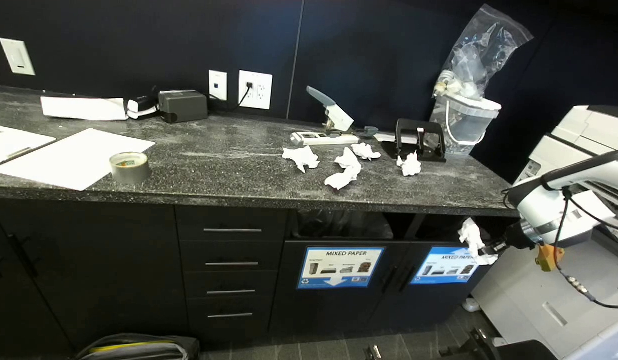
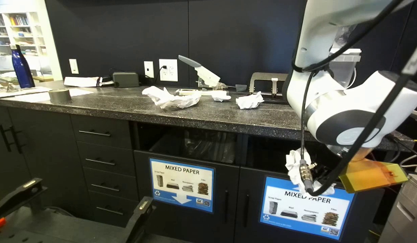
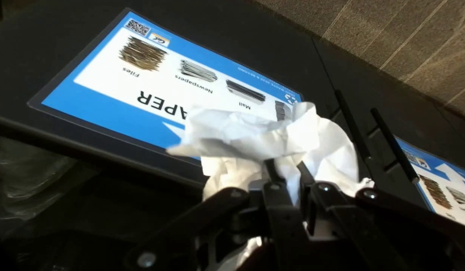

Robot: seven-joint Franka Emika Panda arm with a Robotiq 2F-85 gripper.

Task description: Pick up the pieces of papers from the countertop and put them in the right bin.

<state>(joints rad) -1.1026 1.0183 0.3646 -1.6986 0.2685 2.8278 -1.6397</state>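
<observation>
I have one gripper [image 3: 287, 171]. I count five bits of crumpled paper [image 1: 300, 158], two mixed paper signs [image 2: 182, 175], four drawers [image 1: 231, 252], one handle [image 1: 232, 263] on each, three wall plates [image 1: 255, 90], one roll of tape [image 1: 130, 171], one stapler [image 1: 324, 139], one hole punch [image 1: 421, 136], one clear tub [image 1: 466, 122] and one blue bottle [image 2: 22, 69].

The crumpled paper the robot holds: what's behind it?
In the wrist view, a blue-and-white sign on a black cabinet door. The paper covers part of the sign's heading; "MIXED" can't be seen there.
</observation>
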